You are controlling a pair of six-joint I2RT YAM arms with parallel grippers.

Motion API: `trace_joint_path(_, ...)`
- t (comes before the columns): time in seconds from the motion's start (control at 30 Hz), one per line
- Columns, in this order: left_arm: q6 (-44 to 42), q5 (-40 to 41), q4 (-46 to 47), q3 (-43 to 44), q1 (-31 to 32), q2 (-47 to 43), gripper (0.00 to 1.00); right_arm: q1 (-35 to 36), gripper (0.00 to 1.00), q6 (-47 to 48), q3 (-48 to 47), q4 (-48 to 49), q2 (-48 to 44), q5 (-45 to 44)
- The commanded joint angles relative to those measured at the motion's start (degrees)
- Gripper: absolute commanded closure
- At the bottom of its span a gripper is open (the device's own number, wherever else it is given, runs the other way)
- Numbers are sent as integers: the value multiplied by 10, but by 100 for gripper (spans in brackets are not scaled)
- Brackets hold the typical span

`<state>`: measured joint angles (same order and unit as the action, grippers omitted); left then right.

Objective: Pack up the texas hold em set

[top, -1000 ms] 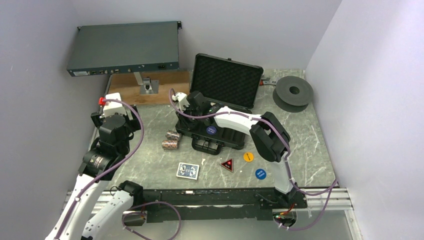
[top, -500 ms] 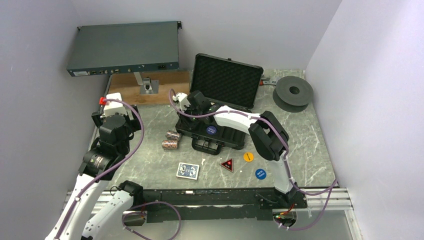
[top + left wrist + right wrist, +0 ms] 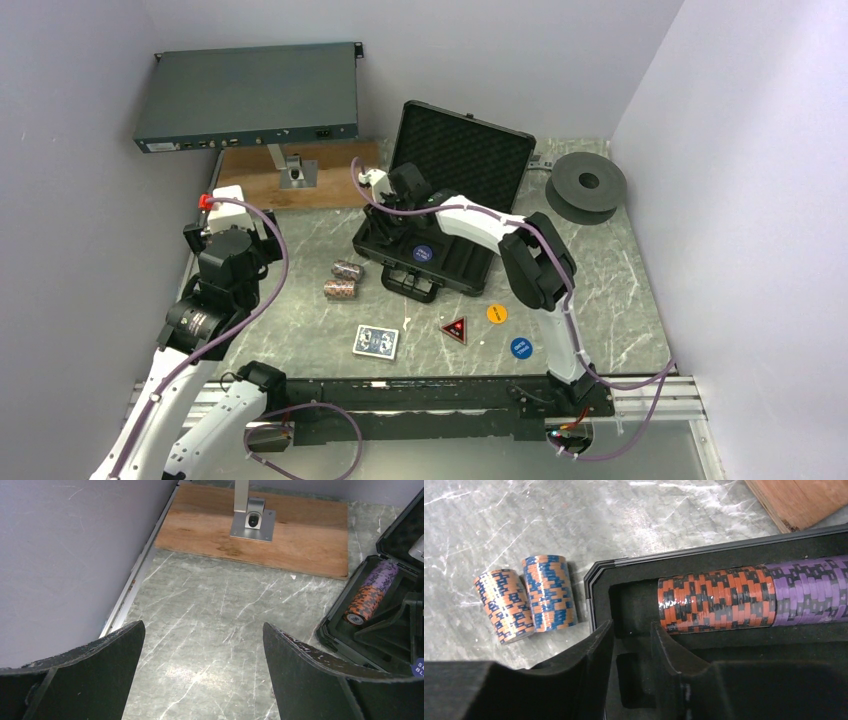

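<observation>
The black foam-lined plastic briefcase (image 3: pixel 465 150) had turned slightly under the right gripper (image 3: pixel 631 630), its jaws narrowly parted and empty, seemingly squaring it for loading.

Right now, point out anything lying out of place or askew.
Two chip rolls lie loose on the table beside the briefcase, which sits skewed to the table edge. A card deck and three buttons also lie outside it.

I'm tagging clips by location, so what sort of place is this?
Probably a robotics lab test cell: left arm and right arm bolted along the table edge, plain walls boxing it in, a grey rack unit.
</observation>
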<state>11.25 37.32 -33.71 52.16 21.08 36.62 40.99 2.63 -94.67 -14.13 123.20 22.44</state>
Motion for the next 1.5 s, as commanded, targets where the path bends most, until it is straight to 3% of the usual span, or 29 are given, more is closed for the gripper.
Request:
trace_joint_path(0.0, -4, 0, 14, 6, -3, 6, 6, -7, 60, 30, 14, 11, -60, 29)
trace_joint_path(0.27, -6, 5, 15, 4, -3, 12, 6, 15, 31, 29, 56, 13, -187, -21)
trace_joint_path(0.37, -7, 6, 16, 4, -3, 15, 6, 19, 2, 16, 77, 9, -233, -49)
trace_joint_path(0.57, -11, 5, 17, 5, -3, 19, 6, 18, 0, -5, 169, 60, -343, -50)
trace_joint_path(0.67, -14, 0, 18, 6, -3, 18, 6, 7, 0, -111, 264, 164, -387, -34)
trace_joint_path(0.73, -17, -3, 20, 5, -5, 16, 6, 1, 0, -167, 291, 179, -384, 15)
trace_joint_path(0.83, -28, -14, 28, -1, -8, 14, 6, -4, 0, -213, 304, 167, -359, 37)
trace_joint_path(0.97, -44, -35, 43, -9, -9, 16, 6, -5, 0, -191, 329, 151, -364, 54)
trace_joint_path(1.13, -58, -63, 55, -14, -9, 26, 6, -5, 0, -195, 362, 111, -431, -70)
trace_joint_path(1.23, -69, -97, 66, -18, -9, 25, 5, -11, 0, -253, 364, 73, -457, -181)
trace_joint_path(1.37, -80, -147, 80, -24, -9, 16, 5, -47, 0, -247, 342, 2, -443, -99)
trace_joint_path(1.47, -81, -160, 81, -27, -9, 9, 5, -45, 0, -241, 357, -6, -457, -103)
